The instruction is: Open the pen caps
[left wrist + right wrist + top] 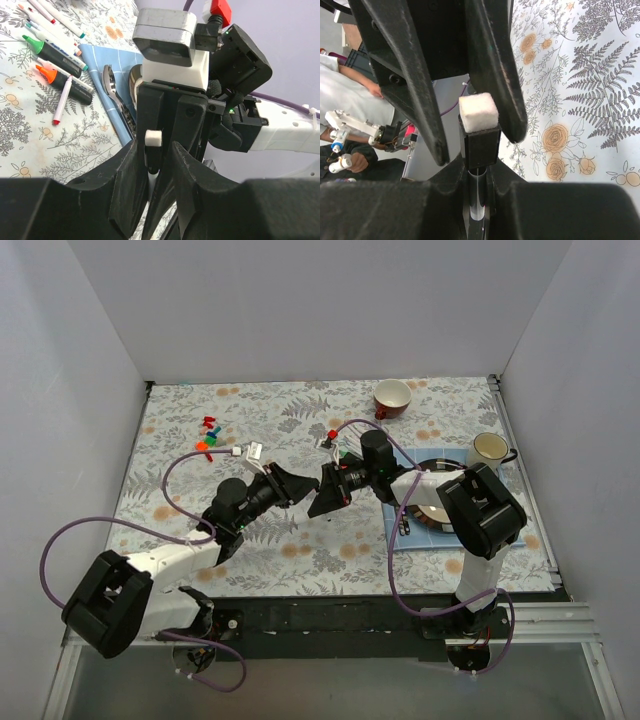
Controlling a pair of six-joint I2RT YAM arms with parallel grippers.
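Left gripper (297, 486): centre of table, facing the right one; jaws parted, fingers either side of the pen's white end; nothing gripped
Right gripper (326, 494): tip to tip with the left; fingers closed on the pen's shaft
Pen (479, 144): white body, black cap, white square end; between both grippers
Pen caps (209, 430): red, blue, green and orange cluster; far left on floral table (300, 550), well apart from both grippers
Loose pens (62, 99): thin, white; with green marker (55, 51) and orange marker (65, 82), just beside blue cloth (107, 57)
Spoon (111, 85): on the cloth
Red cup (392, 398): far, right of centre
White mug (488, 448): far right
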